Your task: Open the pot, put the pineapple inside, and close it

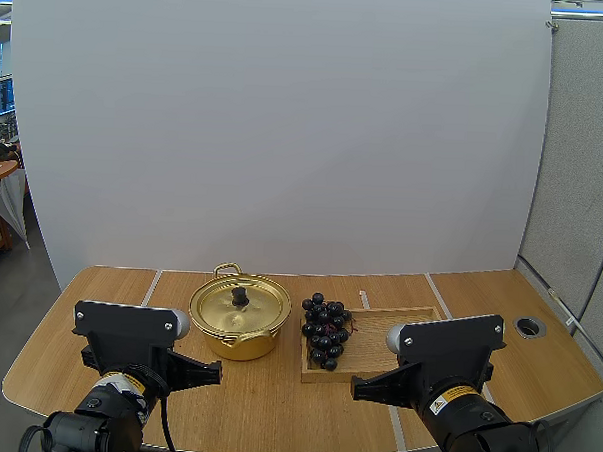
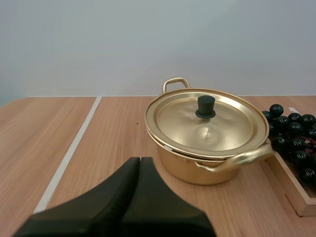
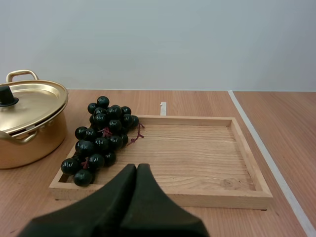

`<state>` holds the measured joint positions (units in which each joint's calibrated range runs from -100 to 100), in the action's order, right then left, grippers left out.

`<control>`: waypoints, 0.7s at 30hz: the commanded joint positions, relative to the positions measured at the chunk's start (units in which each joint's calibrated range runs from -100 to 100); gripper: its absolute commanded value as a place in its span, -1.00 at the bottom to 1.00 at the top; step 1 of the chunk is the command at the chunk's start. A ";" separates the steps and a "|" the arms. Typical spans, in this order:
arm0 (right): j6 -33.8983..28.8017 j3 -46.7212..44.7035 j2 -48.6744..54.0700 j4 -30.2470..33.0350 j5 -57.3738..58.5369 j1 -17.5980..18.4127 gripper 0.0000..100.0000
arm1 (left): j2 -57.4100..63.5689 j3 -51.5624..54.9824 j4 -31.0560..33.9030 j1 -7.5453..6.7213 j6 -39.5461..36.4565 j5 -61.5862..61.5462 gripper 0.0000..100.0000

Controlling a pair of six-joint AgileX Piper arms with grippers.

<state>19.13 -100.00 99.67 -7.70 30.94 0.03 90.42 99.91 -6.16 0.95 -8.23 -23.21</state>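
A: Entry one: what are we listing?
B: Gold pot (image 1: pixel 241 346), lid (image 1: pixel 253 309) sitting on it, black knob (image 1: pixel 239 296) pointing up. It is standing on the worktop (image 1: pixel 273 410), just beside the wooden tray (image 1: pixel 398 318).
A: Fruit?
B: We are seeing one bunch of grapes (image 1: pixel 324 332), dark, lying at the tray's end nearest the pot.
A: Fingers?
B: Our left fingers (image 2: pixel 132 172) are pressing together as one wedge, gripping nothing, facing the pot. Our right fingers (image 3: pixel 129 176) are doing likewise, facing the tray.
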 commanded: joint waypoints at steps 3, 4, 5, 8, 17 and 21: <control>0.58 0.00 0.33 -0.19 0.15 -0.25 -1.00 | -0.27 0.09 0.05 0.09 -0.63 1.86 -1.00; 0.58 0.00 0.33 -0.19 0.15 -0.25 -1.00 | -0.27 0.09 0.05 0.09 -0.63 1.86 -1.00; 0.58 0.00 0.33 -0.19 0.15 -0.25 -1.00 | -0.27 0.09 0.05 0.09 -0.63 1.86 -1.00; 0.58 0.00 0.33 -0.19 0.15 -0.25 -1.00 | 0.75 0.09 0.05 0.09 -0.63 1.83 -1.00; 0.58 0.00 0.33 -0.19 0.15 -0.25 -1.00 | 9.58 0.09 0.05 0.09 -0.63 1.83 -1.00; 0.58 0.00 0.33 -0.19 0.15 -0.25 -1.00 | 9.58 0.09 0.05 0.09 -0.63 2.46 -1.00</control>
<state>19.13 -100.00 99.67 -7.82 30.99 0.03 99.59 99.91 -6.16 0.95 -8.23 -21.95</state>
